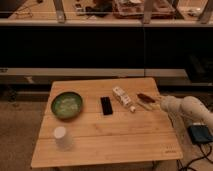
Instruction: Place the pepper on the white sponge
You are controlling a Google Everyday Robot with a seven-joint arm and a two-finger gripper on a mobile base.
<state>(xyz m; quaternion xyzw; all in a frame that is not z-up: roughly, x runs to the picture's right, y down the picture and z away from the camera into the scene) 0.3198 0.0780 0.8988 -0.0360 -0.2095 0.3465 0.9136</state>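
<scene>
As the arm reached in from the right edge of the wooden table, the gripper sat low at the table's right side with its fingers nearly closed; whether they pinched anything could not be made out, and nothing showed between them. Just to the gripper's left lay the pepper, its long axis slanting from upper left down to lower right, so that its lower right end pointed toward the fingertips. Directly beneath the pepper, on its near side, a pale flat pad, the white sponge, lay along much the same slant; the pepper appeared to rest on or against its upper edge, though which could not be told. Farther left sat a white packet, then a dark rectangular object, a green bowl and a white cup. The call here: pepper and sponge lay together, right at the fingertips.
</scene>
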